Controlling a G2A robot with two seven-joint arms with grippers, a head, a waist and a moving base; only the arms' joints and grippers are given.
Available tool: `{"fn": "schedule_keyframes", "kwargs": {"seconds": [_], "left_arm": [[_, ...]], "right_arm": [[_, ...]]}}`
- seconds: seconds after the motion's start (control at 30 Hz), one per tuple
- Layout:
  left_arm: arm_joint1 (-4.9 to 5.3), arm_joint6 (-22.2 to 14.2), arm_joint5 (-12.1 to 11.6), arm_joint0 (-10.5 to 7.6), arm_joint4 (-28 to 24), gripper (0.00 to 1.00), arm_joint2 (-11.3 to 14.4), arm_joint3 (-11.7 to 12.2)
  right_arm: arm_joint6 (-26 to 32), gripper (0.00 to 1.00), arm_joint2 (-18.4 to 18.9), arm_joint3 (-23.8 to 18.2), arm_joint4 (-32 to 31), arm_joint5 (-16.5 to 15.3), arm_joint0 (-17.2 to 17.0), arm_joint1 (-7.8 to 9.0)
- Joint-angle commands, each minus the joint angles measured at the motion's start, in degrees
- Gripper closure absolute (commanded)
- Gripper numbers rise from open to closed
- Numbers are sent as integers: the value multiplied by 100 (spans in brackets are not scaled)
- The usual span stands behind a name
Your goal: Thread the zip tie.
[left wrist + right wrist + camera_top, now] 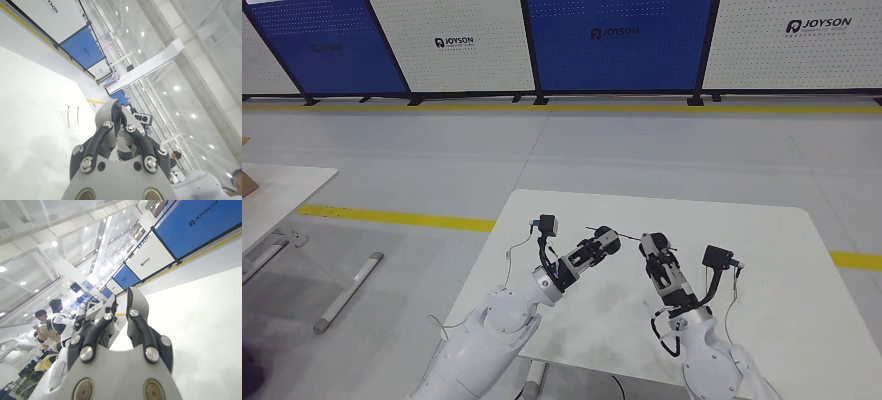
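Zip tie (614, 234) aloft above surface (762, 300), toward far edge | left jaws clamped on it | right jaws parted beside it | light, springy, slick; likely best pinched near tip.

Bright and even from above: the table (762, 300) is lit flat, and the tie (627, 236) shows as a thin dark line against it. Over to the left wrist view, where ceiling lamps (176, 88) flare white, the tabletop blows out to pure glare and beams bow toward the edges. Right wrist view, same story: hot lamps, bent panel lines, and screws glinting on the right gripper (122, 292).
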Motion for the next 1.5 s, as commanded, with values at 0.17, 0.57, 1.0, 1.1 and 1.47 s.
{"fn": "schedule_keyframes", "kwargs": {"seconds": [0.17,0.57,1.0,1.1,1.47], "left_arm": [[0,0,0,0,0,100,0,0],[0,0,0,0,0,100,0,0],[-5,55,55,-1,25,100,27,-31],[-6,59,72,-5,27,100,42,-47],[1,-24,105,-3,56,100,78,-56]], "right_arm": [[48,100,1,-28,-24,-27,-7,2],[294,100,-78,-8,-156,250,197,-19],[821,100,-79,91,122,298,376,-27],[866,100,-54,88,156,274,377,-22],[990,100,7,139,298,194,404,-11]]}}
